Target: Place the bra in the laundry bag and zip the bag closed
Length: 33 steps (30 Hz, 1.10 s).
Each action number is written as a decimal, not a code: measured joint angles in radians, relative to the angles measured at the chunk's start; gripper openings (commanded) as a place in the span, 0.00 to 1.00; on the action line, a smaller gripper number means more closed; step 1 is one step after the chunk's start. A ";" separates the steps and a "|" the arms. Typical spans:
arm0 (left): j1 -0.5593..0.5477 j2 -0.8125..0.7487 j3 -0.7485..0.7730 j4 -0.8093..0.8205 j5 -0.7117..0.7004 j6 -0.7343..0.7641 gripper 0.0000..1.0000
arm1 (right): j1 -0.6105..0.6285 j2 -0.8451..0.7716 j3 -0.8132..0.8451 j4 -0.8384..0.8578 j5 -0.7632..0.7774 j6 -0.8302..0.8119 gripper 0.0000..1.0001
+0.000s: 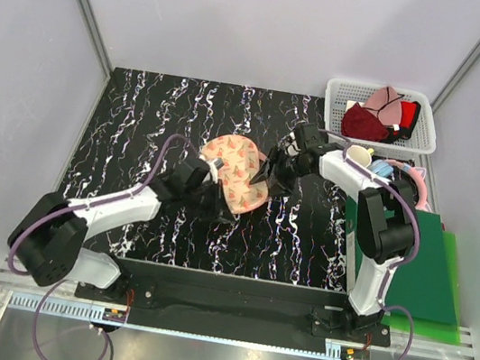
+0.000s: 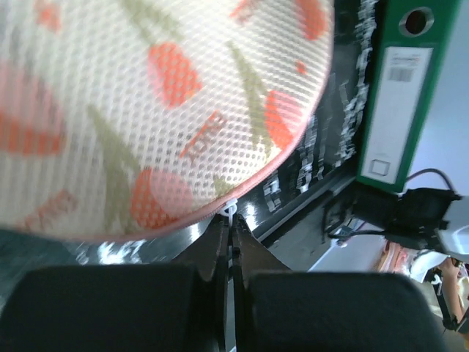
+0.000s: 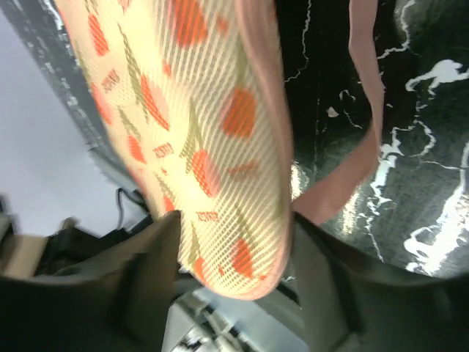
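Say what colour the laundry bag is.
The laundry bag is peach with orange-red and olive prints and a pink edge; best in the left wrist view.

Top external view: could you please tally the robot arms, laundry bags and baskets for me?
robot arms: 2 (left arm, right arm)
laundry bag: 1
white basket: 1
Total: 4

The only lettering is on the laundry bag (image 2: 146, 110): short orange words printed among the fruit pattern of its mesh, one tilted near the middle in the left wrist view (image 2: 201, 136), others in the right wrist view (image 3: 165, 151), all too blurred to spell out. The green binder (image 2: 443, 88) carries a white spine label (image 2: 399, 117) with a barcode (image 2: 401, 74); nothing on it can be read.
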 measured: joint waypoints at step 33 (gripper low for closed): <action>0.039 0.046 0.024 -0.077 -0.055 0.001 0.00 | -0.047 -0.185 -0.357 0.271 -0.074 0.257 0.01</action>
